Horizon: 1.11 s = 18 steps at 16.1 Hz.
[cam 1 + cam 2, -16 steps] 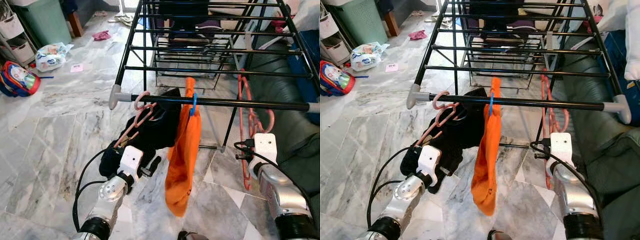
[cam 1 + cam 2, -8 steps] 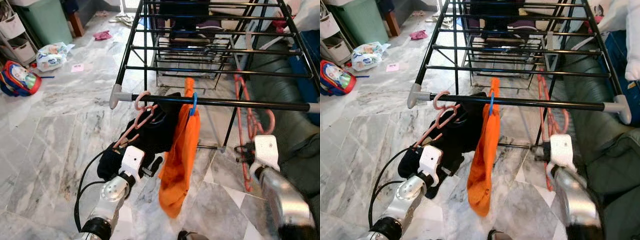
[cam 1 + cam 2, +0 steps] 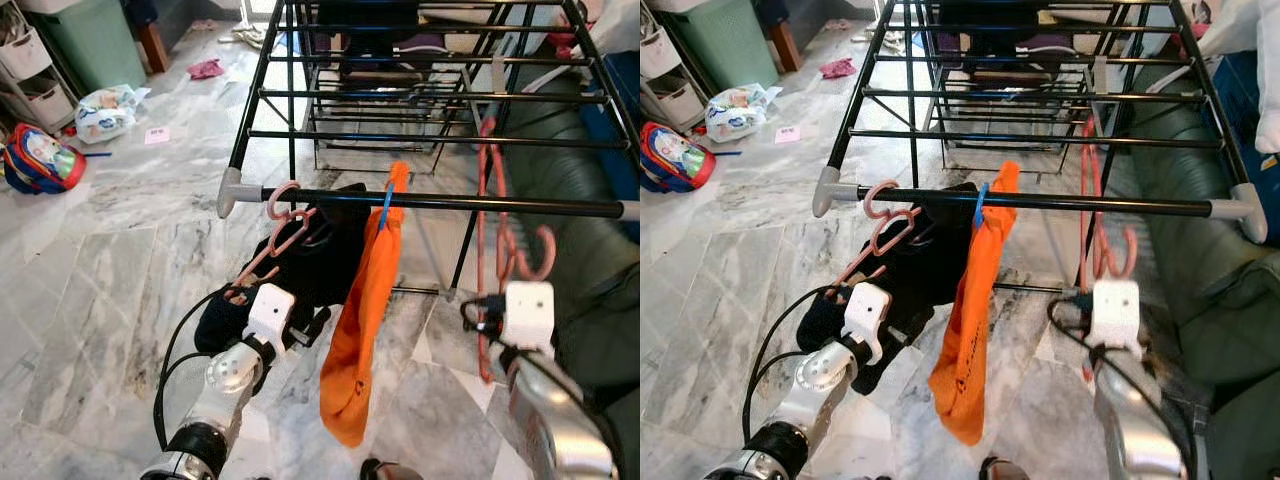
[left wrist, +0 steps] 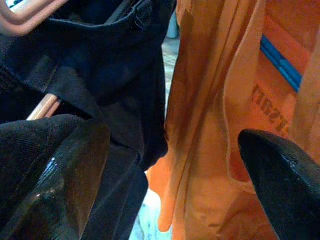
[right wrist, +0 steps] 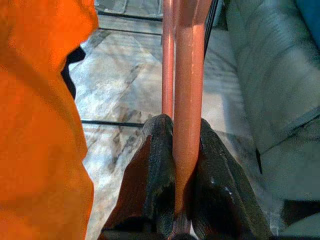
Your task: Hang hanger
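**Op:** Right, status. I've got the right gripper [image 5: 175, 165] clamped on the salmon-pink hanger [image 3: 487, 240], fingers pinching its sloping shoulder on both sides. It's held upright below the front rail [image 3: 450, 203] of the drying rack [image 3: 440, 95], hook [image 3: 538, 255] up, beside the rack's leg, just under rail height.

**Sup:** Hook on anything yet?

**Op:** Doesn't look like it. The hook sits below the rail, not over it, so I'd call this mid-lift. Gripping the shoulder makes sense: leaves the hook free to go over the bar.

**Sup:** Left side?

**Op:** Left gripper [image 4: 170, 165] is spread wide, holding nothing. It's low, pointed at the black garment [image 3: 300, 270], w/ the orange shirt [image 3: 365, 320] just beside it. One finger [image 4: 55, 175] sits against the black cloth, can't tell if it's pressing. Prob parked there to stay clear.

**Sup:** What's already on the rail?

**Op:** Black garment on a pink hanger [image 3: 283, 215] near the rail's left end cap, then the orange shirt on a blue hook [image 3: 386, 208] next to it. Free rail to the right of those, which is where I'd aim.

**Sup:** Risks?

**Op:** Hook needs to clear the rail top, then drop. The rack's leg is close, so snagging it is my worry. Right arm looks blurred in the head views.
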Available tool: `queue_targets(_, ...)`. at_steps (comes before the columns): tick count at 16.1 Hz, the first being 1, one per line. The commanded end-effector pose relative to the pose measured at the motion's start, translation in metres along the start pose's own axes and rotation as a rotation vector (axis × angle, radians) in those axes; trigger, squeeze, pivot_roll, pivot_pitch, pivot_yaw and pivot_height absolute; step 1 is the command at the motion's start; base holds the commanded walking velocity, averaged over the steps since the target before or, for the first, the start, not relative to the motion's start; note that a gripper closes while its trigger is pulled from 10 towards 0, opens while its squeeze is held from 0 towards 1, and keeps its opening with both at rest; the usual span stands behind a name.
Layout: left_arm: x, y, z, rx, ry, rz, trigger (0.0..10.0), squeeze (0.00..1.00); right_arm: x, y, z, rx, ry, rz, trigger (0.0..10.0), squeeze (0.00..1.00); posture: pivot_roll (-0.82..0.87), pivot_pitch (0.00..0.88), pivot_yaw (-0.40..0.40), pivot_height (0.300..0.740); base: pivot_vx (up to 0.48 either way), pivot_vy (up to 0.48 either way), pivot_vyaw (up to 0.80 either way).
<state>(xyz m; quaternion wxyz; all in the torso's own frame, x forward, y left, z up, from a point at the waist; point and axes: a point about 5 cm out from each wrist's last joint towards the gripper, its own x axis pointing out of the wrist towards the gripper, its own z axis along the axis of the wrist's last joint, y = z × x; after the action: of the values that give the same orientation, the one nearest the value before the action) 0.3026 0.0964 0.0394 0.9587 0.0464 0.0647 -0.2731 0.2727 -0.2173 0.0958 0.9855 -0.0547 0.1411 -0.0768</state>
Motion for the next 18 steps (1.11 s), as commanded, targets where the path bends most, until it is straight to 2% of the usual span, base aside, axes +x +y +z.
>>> queue_targets(1, -0.001, -0.001, -0.005, 0.003, 0.032, -0.012, 10.0, 0.00, 0.002, -0.005, 0.008, -0.003, -0.010, -0.014, 10.0, 0.00, -0.19, 0.152, 0.061, 0.740, 0.000, 0.000, 0.00)
queue_targets(3, 0.000, -0.002, -0.005, 0.002, 0.033, -0.011, 10.0, 0.00, 0.011, -0.007, 0.015, -0.006, -0.001, -0.004, 10.0, 0.00, -0.18, 0.147, 0.056, 0.740, 0.000, 0.000, 0.00)
queue_targets(5, -0.001, -0.002, -0.006, -0.005, 0.032, 0.001, 10.0, 0.00, 0.028, -0.009, 0.031, 0.034, -0.003, 0.000, 10.0, 0.00, -0.17, 0.139, 0.045, 0.740, 0.000, 0.000, 0.00)
queue_targets(7, -0.001, -0.001, -0.006, -0.008, 0.032, 0.009, 10.0, 0.00, 0.036, -0.009, 0.033, 0.050, 0.033, 0.009, 10.0, 0.00, -0.15, 0.134, 0.037, 0.740, 0.000, 0.000, 0.00)
queue_targets(13, -0.002, 0.000, -0.007, -0.008, 0.035, 0.021, 10.0, 0.00, 0.055, -0.004, 0.020, 0.157, 0.167, 0.050, 10.0, 0.00, -0.14, 0.128, 0.028, 0.740, 0.000, 0.000, 0.00)
queue_targets(15, -0.002, 0.000, -0.008, -0.006, 0.039, 0.025, 10.0, 0.00, 0.054, 0.001, 0.001, 0.145, 0.240, 0.071, 10.0, 0.00, -0.14, 0.126, 0.027, 0.740, 0.000, 0.000, 0.00)
queue_targets(18, -0.002, 0.001, -0.008, -0.004, 0.041, 0.027, 10.0, 0.00, 0.052, 0.000, -0.008, 0.172, 0.253, 0.077, 10.0, 0.00, -0.14, 0.124, 0.028, 0.740, 0.000, 0.000, 0.00)
